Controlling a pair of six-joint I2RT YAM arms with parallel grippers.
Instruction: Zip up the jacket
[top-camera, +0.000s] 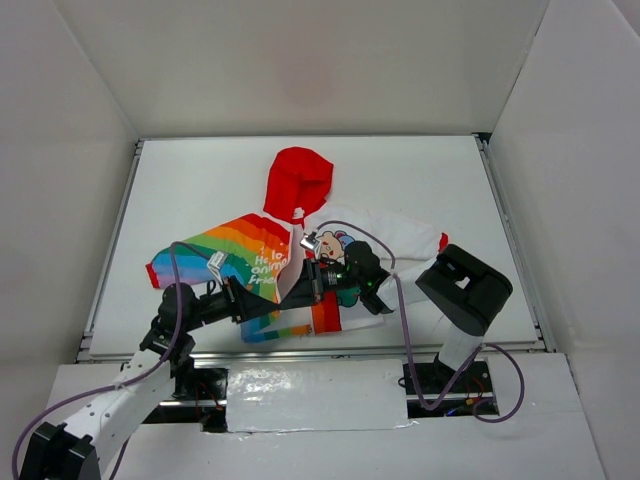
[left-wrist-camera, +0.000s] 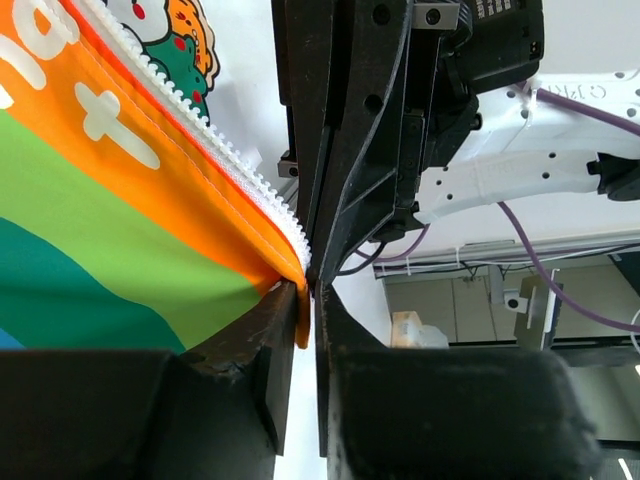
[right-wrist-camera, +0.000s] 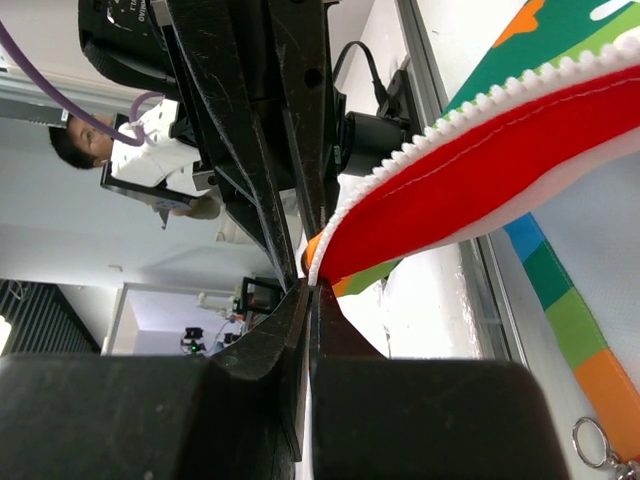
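The jacket (top-camera: 262, 256) lies on the table, red hood (top-camera: 298, 180) at the far end, rainbow half left, white cartoon half (top-camera: 400, 230) right. Both grippers meet at its lower front. My left gripper (top-camera: 274, 306) is closing on the orange bottom corner of the rainbow half (left-wrist-camera: 150, 240), right by the white zipper teeth (left-wrist-camera: 215, 150); its tips show in the left wrist view (left-wrist-camera: 308, 292). My right gripper (top-camera: 335, 280) is shut on the bottom corner of the same front edge (right-wrist-camera: 480, 170), whose red lining and white teeth show; its tips appear in the right wrist view (right-wrist-camera: 309, 287).
The white table (top-camera: 450, 180) has raised metal rails at its left, right and near edges. The right arm's black body (top-camera: 465, 288) hangs over the table's right front. Purple cables (top-camera: 405, 330) loop near both arm bases. A small metal ring (right-wrist-camera: 592, 442) lies by the rainbow hem.
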